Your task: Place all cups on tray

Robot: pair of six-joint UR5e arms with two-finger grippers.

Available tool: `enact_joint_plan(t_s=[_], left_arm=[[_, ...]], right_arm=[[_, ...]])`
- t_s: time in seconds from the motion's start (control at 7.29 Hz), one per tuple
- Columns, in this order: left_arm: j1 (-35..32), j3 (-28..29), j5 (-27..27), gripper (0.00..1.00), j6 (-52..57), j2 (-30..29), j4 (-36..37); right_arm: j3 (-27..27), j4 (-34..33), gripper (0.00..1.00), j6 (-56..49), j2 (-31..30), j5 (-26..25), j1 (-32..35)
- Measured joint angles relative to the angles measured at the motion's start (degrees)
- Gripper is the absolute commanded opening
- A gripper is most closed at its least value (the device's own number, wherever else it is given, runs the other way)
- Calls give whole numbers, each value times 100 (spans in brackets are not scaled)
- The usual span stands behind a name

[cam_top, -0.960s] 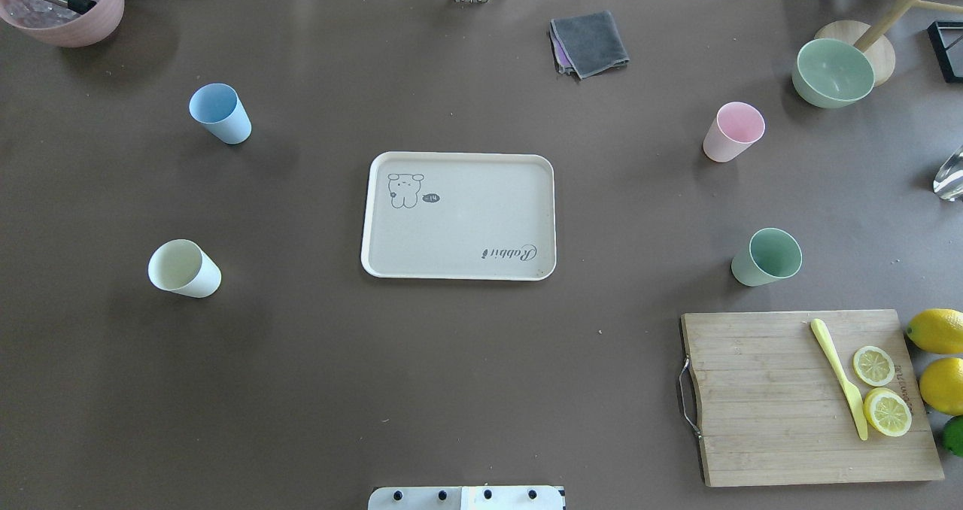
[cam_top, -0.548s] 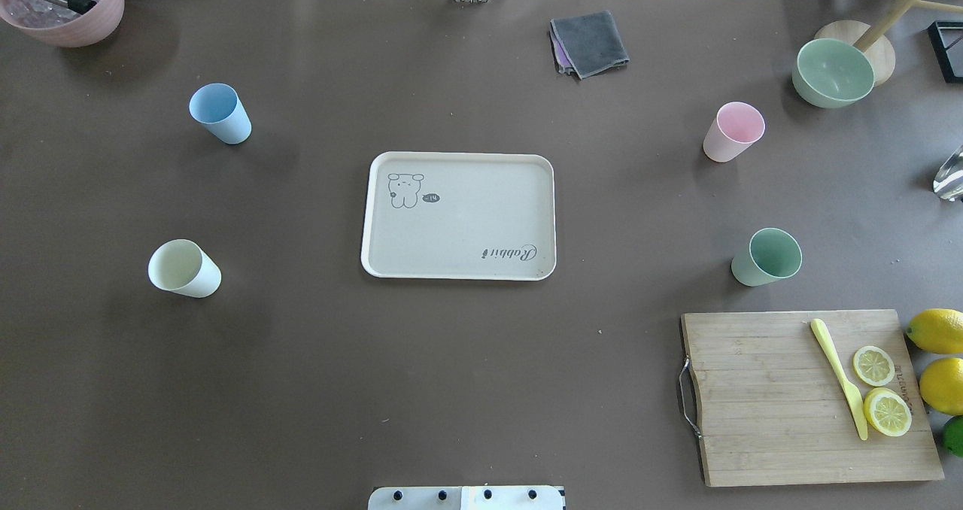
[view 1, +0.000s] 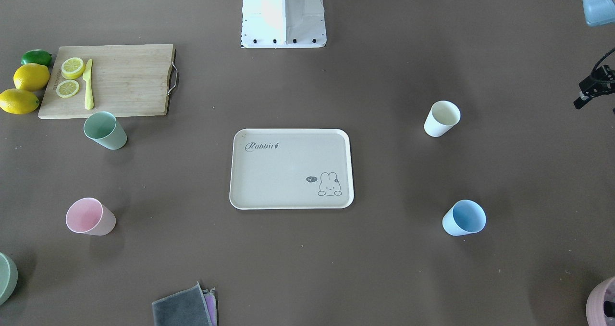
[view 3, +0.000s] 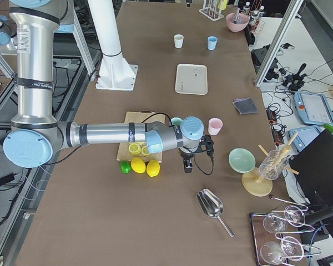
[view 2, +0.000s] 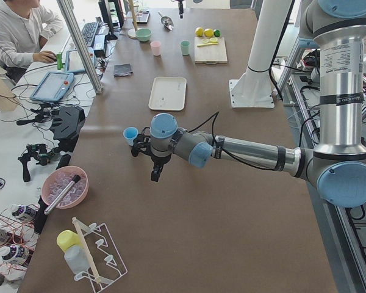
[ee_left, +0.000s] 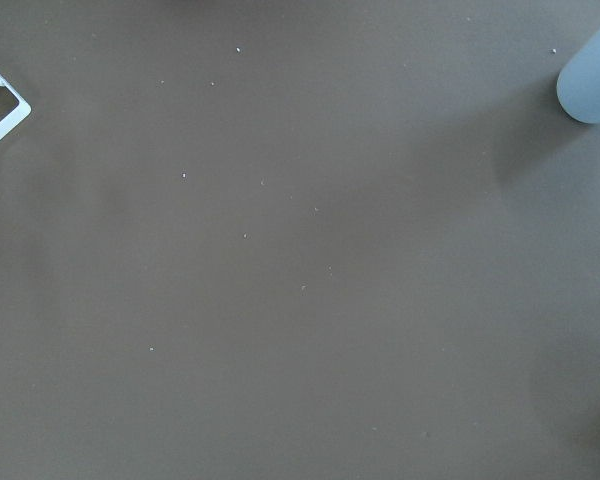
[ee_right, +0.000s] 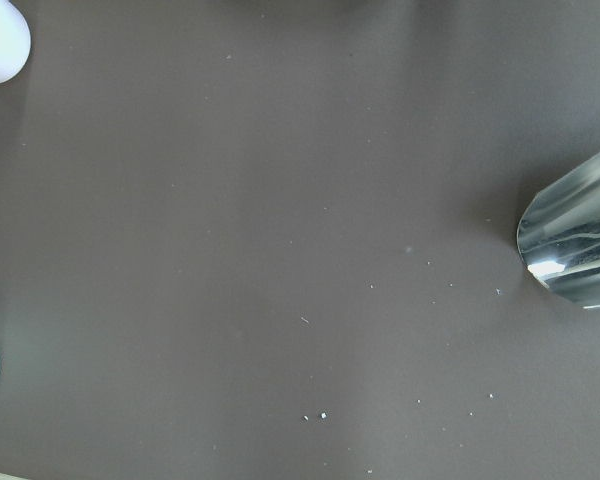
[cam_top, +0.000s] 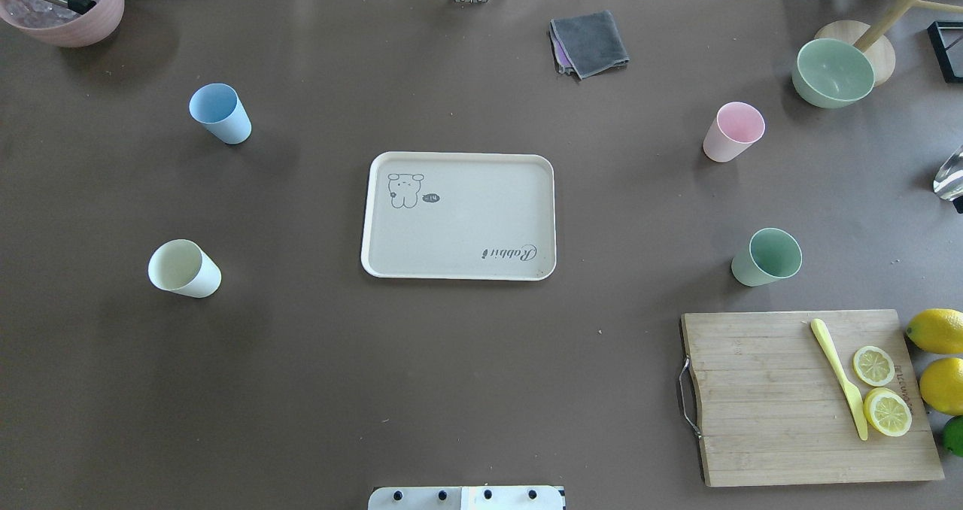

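- Tray (cam_top: 459,217) at overhead centre; blue cup (cam_top: 220,113), cream cup (cam_top: 183,268) left; pink cup (cam_top: 733,131), mint cup (cam_top: 766,257) right.
- Cutting board (cam_top: 767,397) near mint cup.
- Left gripper (view 2: 154,176), right gripper (view 3: 187,166): both wide open.

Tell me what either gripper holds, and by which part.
Nothing seen: the mint green cup, cream white cup, pale pink cup and light blue cup all stand free on the table.

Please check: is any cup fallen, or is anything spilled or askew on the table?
Nothing stands out. The blue cup, white cup, pink cup and green cup all stand upright around the tray.
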Motion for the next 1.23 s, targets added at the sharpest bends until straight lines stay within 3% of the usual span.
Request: enact_joint_plan(t_s=[0.27,0.82,1.23], left_arm=[[6,61,-6,98,-140,-25,-93],[19,217,-12,98,-163,-87,-254],[21,388,-17,98,-178,-239,-259]], right_arm=[[56,403,100,512,11,92,-239],[99,1915,97,2595,138,-242,-1565],[103,2098,93,3085,321,-450,-2083]])
